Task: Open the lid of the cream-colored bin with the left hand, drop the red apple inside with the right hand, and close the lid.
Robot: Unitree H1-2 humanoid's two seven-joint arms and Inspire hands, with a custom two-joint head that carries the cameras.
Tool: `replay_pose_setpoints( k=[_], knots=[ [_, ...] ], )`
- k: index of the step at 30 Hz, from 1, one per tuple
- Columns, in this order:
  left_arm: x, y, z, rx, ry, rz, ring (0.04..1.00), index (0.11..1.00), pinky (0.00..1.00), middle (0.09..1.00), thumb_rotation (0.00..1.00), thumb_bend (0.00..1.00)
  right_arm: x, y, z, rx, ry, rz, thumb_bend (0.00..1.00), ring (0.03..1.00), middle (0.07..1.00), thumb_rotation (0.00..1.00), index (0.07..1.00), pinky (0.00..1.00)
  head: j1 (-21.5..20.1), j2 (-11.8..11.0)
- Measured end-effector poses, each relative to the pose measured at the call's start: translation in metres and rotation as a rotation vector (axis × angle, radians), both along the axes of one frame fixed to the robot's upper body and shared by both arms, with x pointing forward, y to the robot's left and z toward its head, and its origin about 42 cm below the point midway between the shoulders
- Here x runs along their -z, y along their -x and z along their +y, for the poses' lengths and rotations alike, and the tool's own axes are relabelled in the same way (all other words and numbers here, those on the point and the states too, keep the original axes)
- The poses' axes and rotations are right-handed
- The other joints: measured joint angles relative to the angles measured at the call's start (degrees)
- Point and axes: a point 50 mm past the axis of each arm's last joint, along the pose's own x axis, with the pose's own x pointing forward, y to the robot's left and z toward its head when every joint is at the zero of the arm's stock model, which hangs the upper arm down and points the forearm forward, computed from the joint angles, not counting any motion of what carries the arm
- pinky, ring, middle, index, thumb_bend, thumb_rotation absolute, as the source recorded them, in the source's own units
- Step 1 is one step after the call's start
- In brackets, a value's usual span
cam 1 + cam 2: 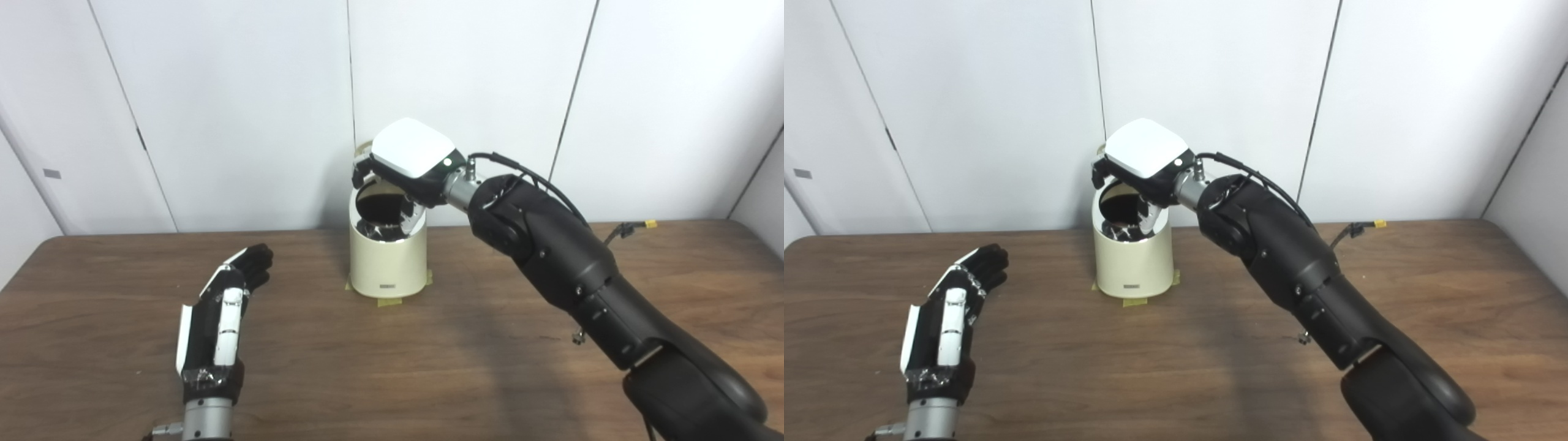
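Nearest, the left hand [223,306] is held well above the table [429,367] with its fingers together and slightly curled and nothing in them, well apart from the bin, so it is out of the way of the drop. Farther back, the cream bin [387,257] stands on strips of tape, probably to keep it from sliding. Its dark mouth shows and its lid [365,147] seems tipped up behind, mostly hidden. The right hand [410,165] hangs palm down directly over the opening, placed to let the apple fall in. No apple is visible; whether those fingers are closed on it or have released it, I cannot tell.
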Motion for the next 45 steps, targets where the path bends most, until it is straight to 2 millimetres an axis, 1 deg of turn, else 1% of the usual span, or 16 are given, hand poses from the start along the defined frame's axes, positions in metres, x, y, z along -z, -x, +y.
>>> replay_pose_setpoints(
  k=[4,8,10,15,17,19,22,25,27,31,32,34,35,38,41,45],
  knots=[
    [0.0,0.0,0.0,0.002,-0.001,0.0,0.823,0.758,0.84,0.787,0.84,0.59,-0.001,0.001,0.001,-0.002,-0.004,0.001,0.98,0.621,0.684,0.11,0.629,0.5,0.0,0.1],
    [0.0,0.0,-0.001,0.004,-0.001,0.0,0.822,0.758,0.84,0.788,0.84,0.58,0.002,0.003,0.0,-0.057,-0.062,-0.028,0.87,0.538,0.597,0.33,0.55,0.45,0.1,0.0],
    [0.0,0.0,0.0,0.003,-0.001,0.001,0.82,0.757,0.83,0.785,0.84,0.57,0.007,0.002,-0.003,-0.096,-0.118,-0.07,0.79,0.42,0.483,0.42,0.451,0.36,0.1,0.0],
    [0.002,0.002,0.0,0.002,-0.001,0.011,0.824,0.758,0.83,0.788,0.84,0.57,0.035,0.005,-0.012,-0.147,-0.314,-0.142,0.79,0.3,0.385,0.48,0.355,0.24,0.2,-0.2],
    [0.002,0.002,0.001,0.002,-0.004,0.011,0.821,0.755,0.83,0.786,0.84,0.57,0.036,0.009,-0.013,-0.153,-0.428,-0.187,0.8,0.254,0.333,0.45,0.32,0.19,0.2,-0.2],
    [0.002,0.002,0.001,0.004,-0.004,0.01,0.822,0.754,0.84,0.786,0.84,0.58,0.028,0.011,-0.011,-0.166,-0.534,-0.224,0.73,0.226,0.297,0.42,0.286,0.16,0.1,-0.2],
    [0.002,0.001,0.0,0.007,-0.004,0.01,0.818,0.756,0.84,0.785,0.84,0.57,0.008,0.022,-0.011,-0.208,-0.659,-0.272,0.54,0.265,0.351,0.22,0.436,0.2,0.1,-0.3],
    [0.002,0.001,0.001,0.006,-0.006,0.01,0.819,0.755,0.84,0.787,0.83,0.57,-0.003,0.041,-0.01,-0.252,-0.828,-0.277,0.5,0.333,0.427,0.17,0.476,0.26,-0.1,-0.4],
    [0.002,0.001,0.001,0.006,-0.006,0.009,0.818,0.754,0.84,0.786,0.84,0.58,0.004,0.051,-0.014,-0.292,-0.944,-0.229,0.51,0.349,0.462,0.04,0.486,0.28,0.0,-0.6],
    [0.002,0.001,0.001,0.007,-0.006,0.009,0.823,0.755,0.85,0.789,0.84,0.58,0.028,0.063,-0.035,-0.279,-1.016,-0.141,0.51,0.407,0.475,0.01,0.491,0.33,0.1,-0.7],
    [0.002,0.001,0.001,0.007,-0.006,0.009,0.824,0.752,0.85,0.787,0.84,0.59,0.033,0.067,-0.044,-0.257,-1.031,-0.13,0.49,0.455,0.517,0.1,0.491,0.37,0.3,-0.7],
    [0.002,0.001,0.002,0.004,-0.005,0.009,0.823,0.748,0.84,0.785,0.84,0.59,0.045,0.076,-0.06,-0.202,-1.073,-0.097,0.48,0.519,0.577,0.15,0.494,0.43,0.3,-0.7],
    [0.002,0.001,0.002,0.005,-0.003,0.008,0.825,0.748,0.84,0.786,0.84,0.58,0.05,0.081,-0.066,-0.176,-1.094,-0.063,0.39,0.576,0.628,0.53,0.595,0.48,0.2,-0.7],
    [0.001,0.001,0.002,0.01,0.004,0.007,0.822,0.745,0.84,0.783,0.84,0.57,0.069,0.095,-0.077,-0.123,-1.12,0.04,0.42,0.698,0.745,0.91,0.744,0.6,0.1,-0.7],
    [0.001,0.001,0.002,0.01,0.007,0.006,0.825,0.746,0.85,0.784,0.83,0.57,0.084,0.106,-0.084,-0.085,-1.121,0.132,0.48,0.775,0.821,0.96,0.825,0.68,0.0,-0.6],
    [0.001,0.001,0.003,0.008,0.008,0.005,0.829,0.746,0.85,0.784,0.83,0.57,0.097,0.116,-0.104,-0.059,-1.18,0.226,0.53,0.855,0.882,0.87,0.885,0.78,0.4,-0.6]
  ],
)
